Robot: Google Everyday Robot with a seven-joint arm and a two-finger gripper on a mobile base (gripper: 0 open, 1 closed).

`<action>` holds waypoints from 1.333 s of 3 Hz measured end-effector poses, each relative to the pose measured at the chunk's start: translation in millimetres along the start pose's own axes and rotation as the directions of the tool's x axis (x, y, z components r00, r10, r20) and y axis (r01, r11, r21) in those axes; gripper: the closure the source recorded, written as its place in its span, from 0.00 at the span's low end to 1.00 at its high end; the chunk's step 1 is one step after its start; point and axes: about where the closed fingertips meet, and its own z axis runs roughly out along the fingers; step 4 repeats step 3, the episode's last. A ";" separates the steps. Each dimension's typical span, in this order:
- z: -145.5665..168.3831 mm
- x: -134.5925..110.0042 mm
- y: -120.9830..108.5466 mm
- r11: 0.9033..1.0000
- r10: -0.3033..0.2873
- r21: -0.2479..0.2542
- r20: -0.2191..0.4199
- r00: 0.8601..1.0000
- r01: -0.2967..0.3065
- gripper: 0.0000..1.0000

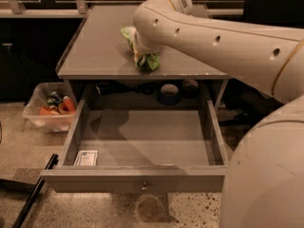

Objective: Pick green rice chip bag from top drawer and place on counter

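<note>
The green rice chip bag [147, 61] lies crumpled on the counter [95, 46], near the middle of its front edge. My gripper [141, 48] is right at the bag, at the end of the big white arm [213, 37] that reaches in from the right. The arm's last link covers most of the gripper and the bag's middle. The top drawer [133, 178] is pulled fully open below the counter, with its small knob [144, 187] facing me. Inside it lie a small white card [86, 157] at the front left corner and dark items at the back.
A clear plastic bin [34, 115] with orange and other items stands on the speckled floor left of the drawer. Two dark round objects [169, 92] sit under the counter in the back of the drawer. A black bar [32, 194] lies at the lower left.
</note>
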 end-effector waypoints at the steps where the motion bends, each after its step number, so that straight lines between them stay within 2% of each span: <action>1: 17.1 -2.8 2.6 1.000 0.007 -0.026 -0.020 1.000 -0.008 0.12; 2: 23.7 -10.6 2.8 0.997 0.005 -0.082 -0.050 0.999 -0.009 0.00; 4: 23.7 -10.5 2.9 0.997 0.005 -0.082 -0.050 0.999 -0.009 0.00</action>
